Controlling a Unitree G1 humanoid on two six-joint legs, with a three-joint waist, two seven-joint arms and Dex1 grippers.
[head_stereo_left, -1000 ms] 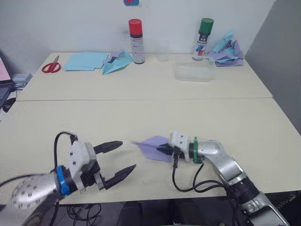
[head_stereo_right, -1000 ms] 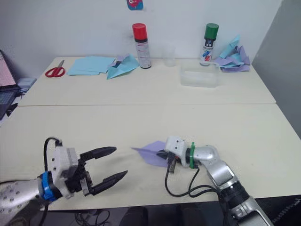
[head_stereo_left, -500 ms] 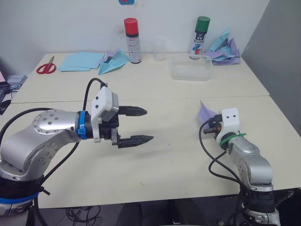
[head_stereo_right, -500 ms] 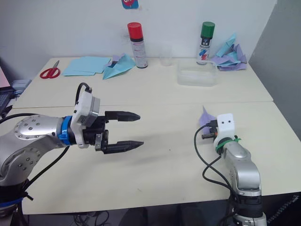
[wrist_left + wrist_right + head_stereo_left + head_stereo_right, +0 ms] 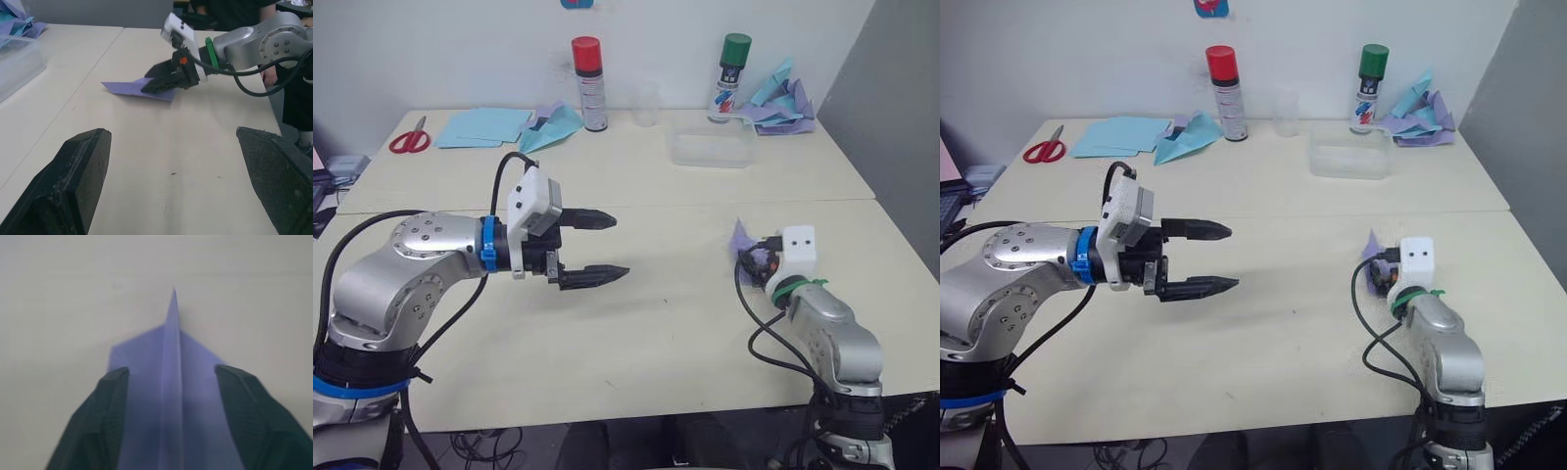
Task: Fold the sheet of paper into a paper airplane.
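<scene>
A pale cream bench [image 5: 636, 323] stands against a white wall, with a grey partition at the right. Along the far edge lie red-handled scissors [image 5: 409, 139], a stack of pale blue sheets [image 5: 484, 125], a pale blue paper plane [image 5: 548, 128], a red-capped spray can [image 5: 588, 83], a clear plastic box [image 5: 712, 151], a green-capped spray can [image 5: 731, 76] and a heap of blue and purple paper planes [image 5: 781, 101]. The left gripper [image 5: 599, 248] hangs above the middle-left of the bench, its jaws spread wide with nothing between them. The right gripper [image 5: 155, 82] sits at the near right of the bench, well apart from the left one, and its jaws are opening to let go of the paper airplane [image 5: 128, 88]. The lavender plane lies low on the bench surface, its pointed nose aimed away from the right gripper towards the far side, a sharp centre ridge running between the two black fingers [image 5: 110, 411] in the right wrist view.
</scene>
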